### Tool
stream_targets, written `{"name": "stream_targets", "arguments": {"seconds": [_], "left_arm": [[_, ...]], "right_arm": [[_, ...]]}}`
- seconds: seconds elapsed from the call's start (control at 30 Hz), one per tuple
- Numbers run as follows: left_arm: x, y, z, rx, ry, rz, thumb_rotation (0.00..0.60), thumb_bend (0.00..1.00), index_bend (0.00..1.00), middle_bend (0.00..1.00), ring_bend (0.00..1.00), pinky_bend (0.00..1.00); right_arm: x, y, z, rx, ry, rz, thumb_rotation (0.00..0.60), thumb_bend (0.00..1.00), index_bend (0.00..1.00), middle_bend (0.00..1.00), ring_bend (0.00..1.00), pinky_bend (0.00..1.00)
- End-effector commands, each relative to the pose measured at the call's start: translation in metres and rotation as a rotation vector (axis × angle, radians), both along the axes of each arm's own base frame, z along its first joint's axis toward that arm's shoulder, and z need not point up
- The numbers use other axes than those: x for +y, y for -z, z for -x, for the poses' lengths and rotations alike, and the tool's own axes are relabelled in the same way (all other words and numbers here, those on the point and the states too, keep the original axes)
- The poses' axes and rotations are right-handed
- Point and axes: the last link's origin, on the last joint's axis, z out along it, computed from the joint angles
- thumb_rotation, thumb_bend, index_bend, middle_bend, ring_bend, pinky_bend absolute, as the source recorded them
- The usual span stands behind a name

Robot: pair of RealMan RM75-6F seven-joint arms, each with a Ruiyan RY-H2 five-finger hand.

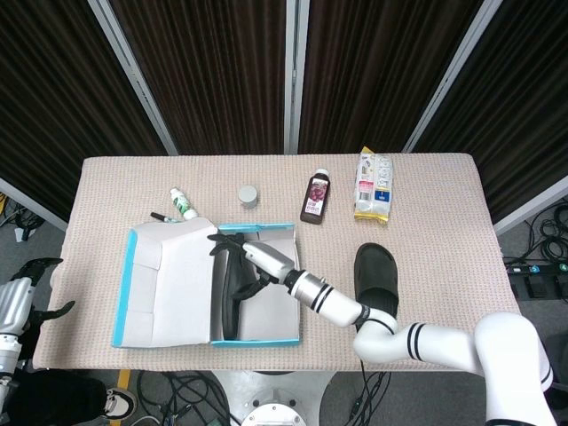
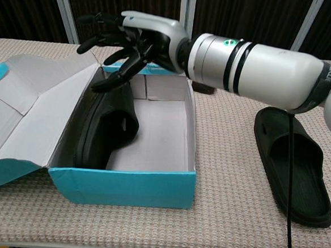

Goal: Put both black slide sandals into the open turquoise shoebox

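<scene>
One black slide sandal [image 1: 233, 299] [image 2: 104, 132] lies inside the open turquoise shoebox [image 1: 256, 341] [image 2: 121, 184], along its left side, leaning on the inner wall. My right hand [image 1: 245, 255] [image 2: 131, 40] hovers above the sandal's far end with its fingers spread, holding nothing. The other black sandal [image 1: 377, 280] [image 2: 291, 167] lies flat on the table to the right of the box, strap up. My left hand [image 1: 37, 288] shows at the lower left edge of the head view, off the table, fingers apart and empty.
The box lid [image 1: 165, 284] lies open to the left. Behind the box stand a white tube [image 1: 184, 204], a small grey tin [image 1: 248, 195], a dark juice bottle [image 1: 315, 197] and a yellow snack pack [image 1: 374, 185]. My right arm [image 2: 255, 53] reaches across between box and sandal.
</scene>
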Motion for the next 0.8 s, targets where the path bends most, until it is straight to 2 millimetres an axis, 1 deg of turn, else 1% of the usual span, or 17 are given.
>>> {"name": "stream_targets", "arguments": {"seconds": [0.03,0.1,0.2,0.33,0.43,0.53,0.63,0.8], "left_arm": [[0.001,0.001,-0.001,0.002,0.004,0.005,0.6,0.17,0.23,0.2,0.13,0.24],[0.001,0.002,-0.002,0.004,0.008,0.009,0.6,0.17,0.23,0.2,0.13,0.24],[0.001,0.003,-0.003,0.006,0.015,0.01,0.6,0.17,0.23,0.2,0.13,0.24],[0.001,0.004,-0.004,0.006,0.02,0.011,0.6,0.17,0.23,0.2,0.13,0.24],[0.002,0.005,-0.005,0.006,0.023,0.014,0.6,0.17,0.23,0.2,0.13,0.24],[0.002,0.005,-0.006,0.005,0.025,0.016,0.6,0.17,0.23,0.2,0.13,0.24],[0.002,0.007,-0.007,-0.002,0.033,0.018,0.6,0.17,0.23,0.2,0.13,0.24],[0.004,0.008,-0.009,-0.001,0.042,0.025,0.6,0.17,0.23,0.2,0.13,0.24]], "right_arm": [[-0.014,-0.043,0.007,0.075,-0.069,0.211,0.6,0.04,0.0,0.21,0.0,0.18],[-0.019,-0.059,0.015,0.122,-0.064,0.276,0.6,0.04,0.0,0.21,0.0,0.18],[-0.027,-0.081,0.033,0.212,-0.032,0.371,0.6,0.03,0.0,0.21,0.0,0.18],[-0.035,-0.106,0.063,0.367,0.034,0.485,0.6,0.03,0.0,0.22,0.0,0.18],[-0.039,-0.123,0.091,0.542,0.125,0.555,0.6,0.03,0.0,0.23,0.0,0.18],[-0.037,-0.133,0.109,0.693,0.213,0.558,0.6,0.03,0.0,0.23,0.0,0.19],[-0.032,-0.138,0.125,0.857,0.272,0.534,0.6,0.03,0.0,0.23,0.0,0.19],[-0.022,-0.137,0.145,1.033,0.334,0.498,0.6,0.05,0.0,0.23,0.0,0.19]]}}
